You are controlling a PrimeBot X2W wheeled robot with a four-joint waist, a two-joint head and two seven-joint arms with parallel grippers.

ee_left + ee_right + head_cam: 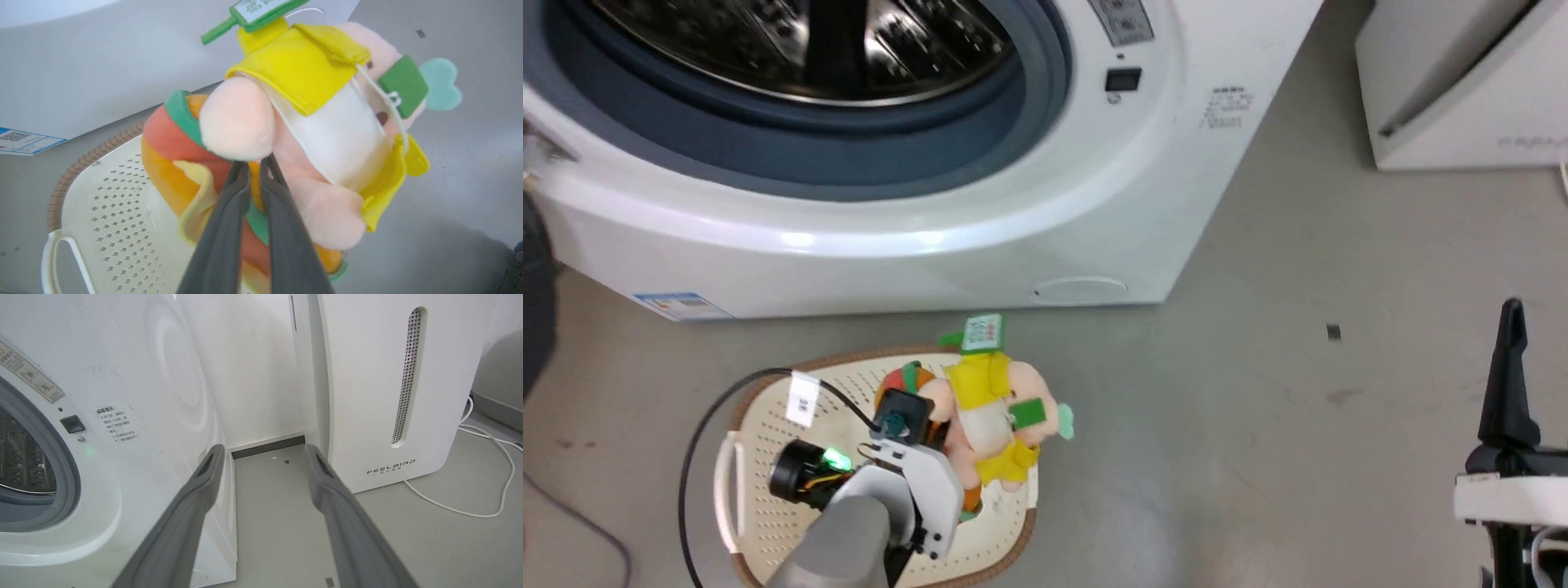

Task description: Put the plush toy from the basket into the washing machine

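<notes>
My left gripper [254,167] is pinched shut on the small soft burger-shaped plush toy [327,134]. Its 2 long dark fingers [220,245] nearly meet in the fuzzy orange bun and red-and-green stripes, under a round pinkish-beige limb. The toy (yellow felt pieces, a white belly panel, a green paper tag on a string) hangs over the right edge of the cream perforated plastic basket [114,228] with its brown woven-look rim. I cannot tell if it touches the basket's bottom. The basket stands on the smooth grey floor [1258,408], just before the large white washing machine [1013,212], whose grey-gasketed porthole shows a shiny steel drum. My right gripper [263,451] is spread wide, holding nothing, pointing between the washer and a smooth white FEELBIRD appliance [367,375].
</notes>
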